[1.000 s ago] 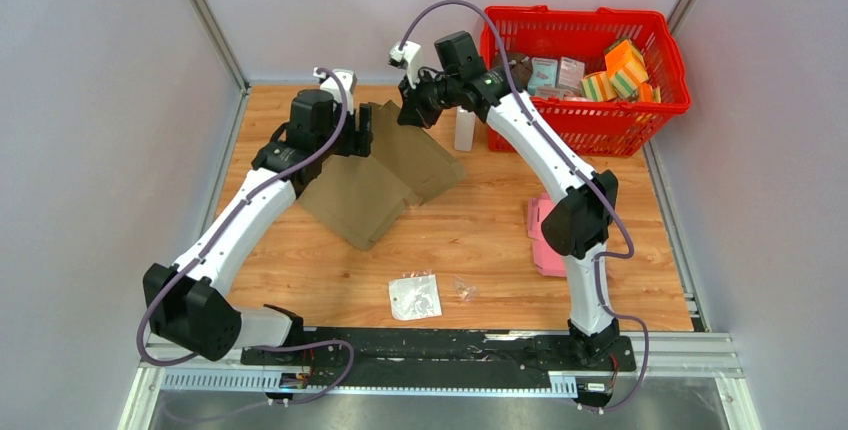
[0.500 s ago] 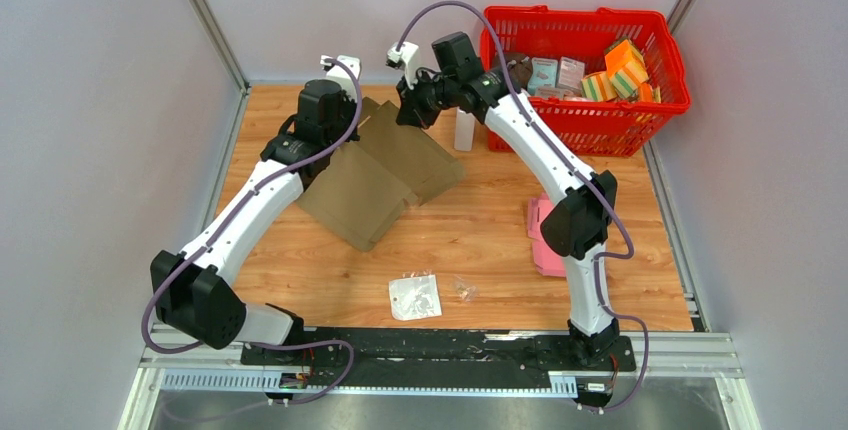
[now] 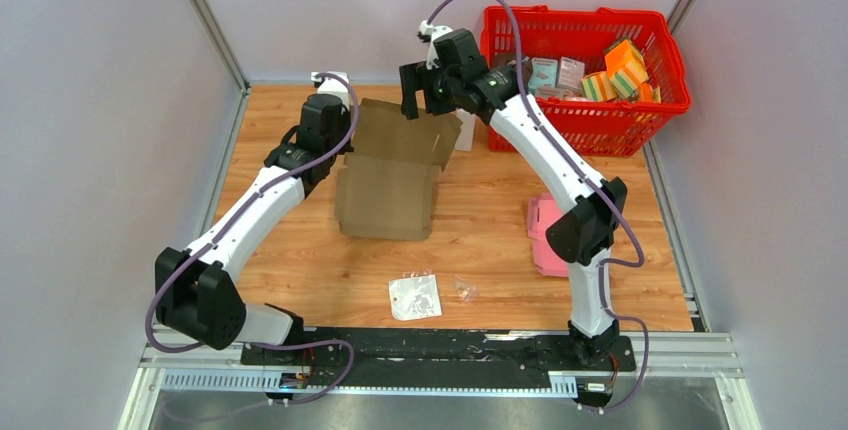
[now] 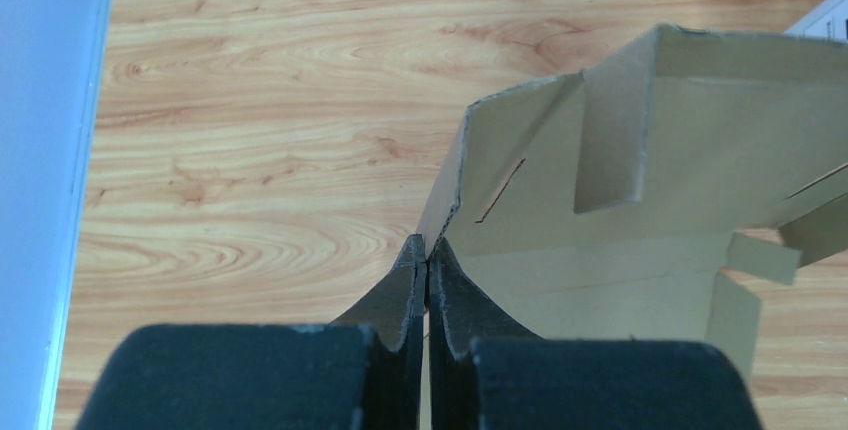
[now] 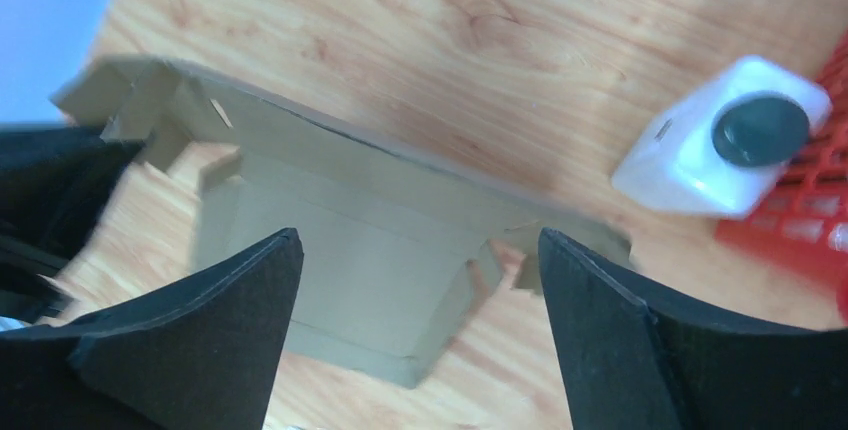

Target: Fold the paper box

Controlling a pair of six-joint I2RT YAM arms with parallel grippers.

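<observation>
Nearest my arm bases, a small clear plastic bag with a white card inside (image 3: 414,296) lies flat on the light wooden table (image 3: 300,250). A tiny scrap of clear plastic (image 3: 465,289) sits just to its right. Further right, a flat pink paper piece (image 3: 542,245) lies partly under the elbow of my right arm, so I cannot see its far edge.

Mid-table sits the brown cardboard box (image 3: 385,195), part-folded. Its base panel is flat on the wood and its far flaps stand up, with slots and tabs showing inside. My left gripper (image 4: 428,262) is pinched tight on the thin left wall of the box at its edge. My own left wrist hides that contact from the overhead view.

My right gripper (image 5: 418,240) hangs above the far raised flap with its fingers spread wide and nothing between them. The flap's edge runs below the gap.

Just beyond the box's far right corner stands a white plastic bottle with a dark cap (image 5: 720,145), close to the flap and just beside the red plastic mesh basket (image 3: 590,115). In the basket are orange-and-green striped sponges (image 3: 625,70) and small cartons (image 3: 556,72).
</observation>
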